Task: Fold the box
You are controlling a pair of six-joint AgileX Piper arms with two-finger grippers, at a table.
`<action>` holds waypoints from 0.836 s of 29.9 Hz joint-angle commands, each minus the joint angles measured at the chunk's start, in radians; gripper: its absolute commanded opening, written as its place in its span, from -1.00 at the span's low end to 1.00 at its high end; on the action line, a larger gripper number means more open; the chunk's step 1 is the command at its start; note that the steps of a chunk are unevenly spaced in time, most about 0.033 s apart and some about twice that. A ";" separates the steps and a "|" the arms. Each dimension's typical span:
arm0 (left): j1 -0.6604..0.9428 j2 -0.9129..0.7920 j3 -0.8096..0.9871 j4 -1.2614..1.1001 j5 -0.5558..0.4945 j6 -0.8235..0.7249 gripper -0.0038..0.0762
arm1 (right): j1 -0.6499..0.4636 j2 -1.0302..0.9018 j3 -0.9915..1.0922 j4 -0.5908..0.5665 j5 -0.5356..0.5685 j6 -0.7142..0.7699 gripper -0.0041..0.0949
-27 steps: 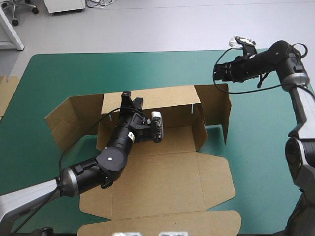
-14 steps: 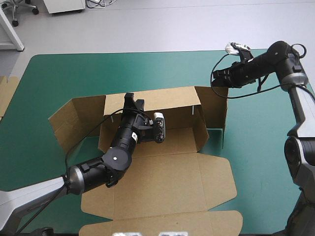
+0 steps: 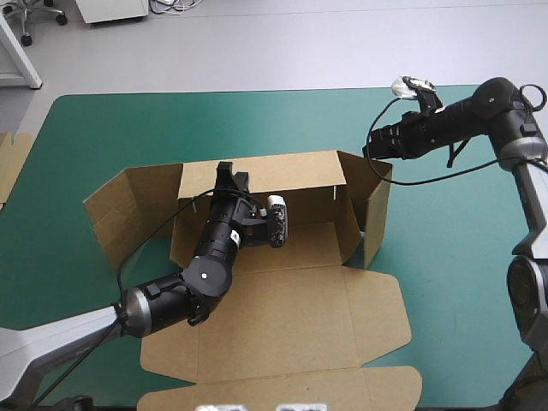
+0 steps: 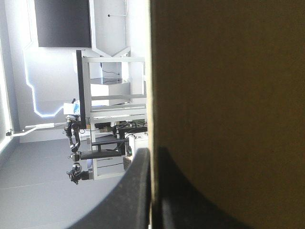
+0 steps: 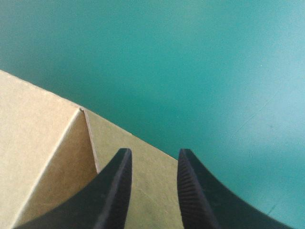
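Box (image 3: 291,317) sits mid-worktop (image 3: 103,128) on the teal-green cover, half erected: back wall (image 3: 291,171) up, side flaps standing, front panels flat toward the near edge. Left end effector (image 3: 227,174) is pinching the back wall's top edge, with the board edge sandwiched between its black fingers (image 4: 131,191) in the wrist view. Right end effector (image 5: 154,152) is slightly spread and gripping nothing, over the far top corner of the right flap (image 3: 377,205); can't tell if it touches, and spare board (image 3: 8,163) lies at the worktop's left edge.
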 commanded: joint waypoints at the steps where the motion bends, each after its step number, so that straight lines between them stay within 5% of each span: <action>1: 0.002 -0.026 -0.029 0.060 0.058 -0.015 -0.93 | 0.001 -0.073 0.028 0.056 -0.025 -0.036 -0.30; 11: 0.002 -0.026 -0.029 0.060 0.066 -0.011 -0.93 | 0.001 -0.112 0.113 0.084 -0.028 -0.066 -0.30; 25: 0.002 -0.026 -0.029 0.060 0.073 -0.011 -0.93 | 0.001 -0.323 0.511 0.281 -0.250 -0.423 -0.44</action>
